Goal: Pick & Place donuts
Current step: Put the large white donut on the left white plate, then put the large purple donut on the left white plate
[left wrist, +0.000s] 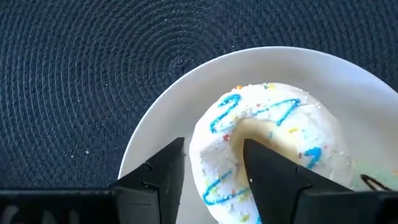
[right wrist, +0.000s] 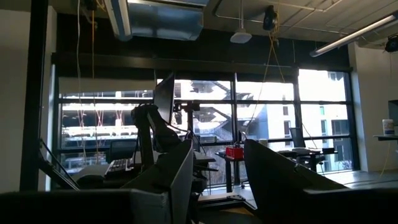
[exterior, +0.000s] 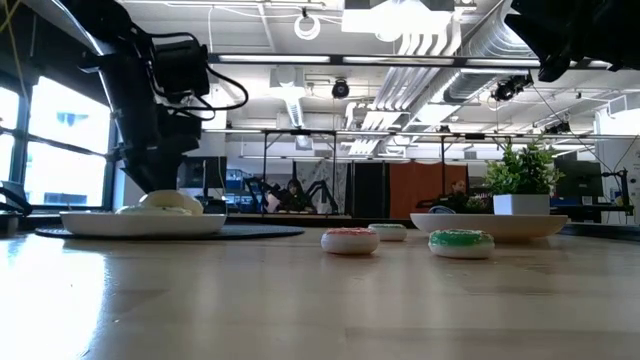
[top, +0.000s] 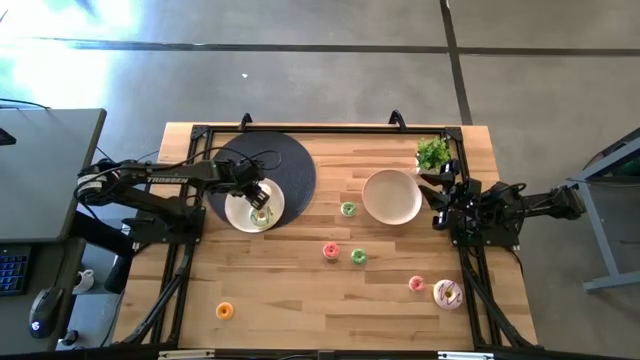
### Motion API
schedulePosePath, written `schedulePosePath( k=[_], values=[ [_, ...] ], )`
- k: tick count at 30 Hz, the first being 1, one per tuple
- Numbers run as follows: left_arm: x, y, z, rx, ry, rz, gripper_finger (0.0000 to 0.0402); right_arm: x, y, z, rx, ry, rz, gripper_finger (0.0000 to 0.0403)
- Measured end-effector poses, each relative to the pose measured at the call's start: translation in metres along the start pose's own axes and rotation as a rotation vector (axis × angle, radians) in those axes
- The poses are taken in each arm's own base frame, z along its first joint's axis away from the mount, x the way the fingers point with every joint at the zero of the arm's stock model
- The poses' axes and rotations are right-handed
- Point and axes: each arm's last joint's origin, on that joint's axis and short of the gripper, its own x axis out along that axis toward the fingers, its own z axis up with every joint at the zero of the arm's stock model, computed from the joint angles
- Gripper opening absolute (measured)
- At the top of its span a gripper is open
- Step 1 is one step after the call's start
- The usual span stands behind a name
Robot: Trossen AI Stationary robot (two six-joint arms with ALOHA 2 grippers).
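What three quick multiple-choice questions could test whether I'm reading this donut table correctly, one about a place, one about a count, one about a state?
1. Where does the white iced donut with blue squiggles lie?
A. on the white plate on the dark mat
B. on the bare wood
C. beside the plant

2. How many donuts lie on the bare wood in the high view?
A. two
B. four
C. six

3. What is on the beige plate near the plant?
A. nothing
B. a pink donut
C. three donuts

Answers: 1 A, the left gripper straddles one side of its ring on the white plate. 2 C, six lie scattered on the table. 3 A, it shows bare.
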Motion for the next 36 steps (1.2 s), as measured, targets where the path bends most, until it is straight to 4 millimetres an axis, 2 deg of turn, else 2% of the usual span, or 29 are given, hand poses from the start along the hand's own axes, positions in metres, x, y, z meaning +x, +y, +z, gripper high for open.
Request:
schedulePosePath(
  k=[5, 15, 19, 23, 26, 29, 36],
  values=[
    [-0.007, 0.0, 0.003, 0.003, -0.023, -0.03, 0.016, 0.0, 0.0, 0.0, 0.02, 0.0, 0.0, 0.014],
    [-0.039, -0.013, 0.042, 0.065, -0.15, -0.134, 0.016, 0.0, 0.0, -0.001, 0.021, 0.018, 0.002, 0.014],
    [-0.042, -0.017, 0.049, 0.115, -0.217, -0.186, 0.016, 0.005, -0.001, 0.0, 0.024, 0.145, -0.084, 0.0138],
    [-0.045, -0.02, 0.057, 0.169, -0.303, -0.219, 0.016, 0.013, -0.001, -0.004, 0.011, 0.348, -0.197, 0.0129],
    [-0.047, -0.022, 0.061, 0.205, -0.353, -0.233, 0.016, 0.025, 0.004, -0.001, 0.042, 0.439, -0.165, 0.012],
    [-0.047, -0.024, 0.063, 0.235, -0.377, -0.252, 0.016, 0.042, 0.014, -0.001, 0.066, 0.562, -0.028, 0.0113],
    [-0.048, -0.024, 0.065, 0.232, -0.395, -0.253, 0.016, 0.094, 0.039, 0.009, 0.048, 0.88, 0.23, 0.0121]
  ],
)
